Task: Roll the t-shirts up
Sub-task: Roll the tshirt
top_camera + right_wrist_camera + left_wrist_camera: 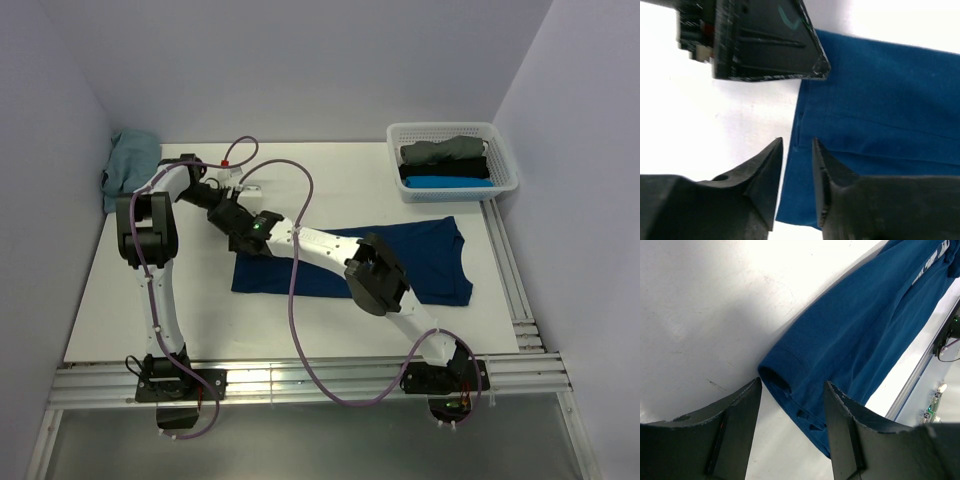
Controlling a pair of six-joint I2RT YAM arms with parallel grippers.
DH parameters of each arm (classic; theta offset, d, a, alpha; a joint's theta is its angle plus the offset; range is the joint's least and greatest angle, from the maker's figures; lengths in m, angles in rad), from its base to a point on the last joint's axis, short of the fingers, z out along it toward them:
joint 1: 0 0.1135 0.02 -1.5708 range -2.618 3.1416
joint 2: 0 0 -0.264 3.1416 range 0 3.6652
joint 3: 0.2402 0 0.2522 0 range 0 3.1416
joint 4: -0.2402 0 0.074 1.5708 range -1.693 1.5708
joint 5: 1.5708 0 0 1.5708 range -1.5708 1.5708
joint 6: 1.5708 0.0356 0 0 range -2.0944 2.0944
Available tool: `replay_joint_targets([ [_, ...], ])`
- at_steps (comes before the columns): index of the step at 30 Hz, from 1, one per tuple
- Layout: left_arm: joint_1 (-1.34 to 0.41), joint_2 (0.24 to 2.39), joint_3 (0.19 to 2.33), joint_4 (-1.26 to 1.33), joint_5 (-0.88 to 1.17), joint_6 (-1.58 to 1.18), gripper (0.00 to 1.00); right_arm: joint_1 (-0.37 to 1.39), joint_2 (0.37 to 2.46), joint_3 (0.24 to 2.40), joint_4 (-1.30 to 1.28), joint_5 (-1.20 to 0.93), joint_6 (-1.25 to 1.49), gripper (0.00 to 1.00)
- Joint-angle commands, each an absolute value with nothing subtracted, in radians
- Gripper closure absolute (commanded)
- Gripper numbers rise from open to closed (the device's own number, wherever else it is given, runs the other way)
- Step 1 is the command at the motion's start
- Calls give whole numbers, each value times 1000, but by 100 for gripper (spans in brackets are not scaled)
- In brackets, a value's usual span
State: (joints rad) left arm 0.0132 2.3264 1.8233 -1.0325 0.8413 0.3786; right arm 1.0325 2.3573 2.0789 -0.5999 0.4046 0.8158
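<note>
While the left claw (792,384) gapes, the navy t-shirt (855,335) pokes between.

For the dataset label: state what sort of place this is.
Probably a robotics lab test cell: a plain white tabletop boxed in by bare pale walls, a metal rail along its near edge, and a white plastic mesh basket of rolled t-shirts.

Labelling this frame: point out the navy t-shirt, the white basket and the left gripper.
navy t-shirt (440,262), top view, flat chest area
white basket (505,157), top view, right rim
left gripper (792,385), left wrist view, midway between fingertips
</note>
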Motion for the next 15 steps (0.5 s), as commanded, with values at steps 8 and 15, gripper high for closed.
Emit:
replay_joint_targets([
  [8, 9, 2330, 1827, -1029, 838, 396, 41, 1034, 2421, 2198, -658, 446, 798, 56],
  [15, 9, 2326, 1827, -1026, 838, 391, 41, 1031, 2468, 2209, -666, 433, 807, 58],
])
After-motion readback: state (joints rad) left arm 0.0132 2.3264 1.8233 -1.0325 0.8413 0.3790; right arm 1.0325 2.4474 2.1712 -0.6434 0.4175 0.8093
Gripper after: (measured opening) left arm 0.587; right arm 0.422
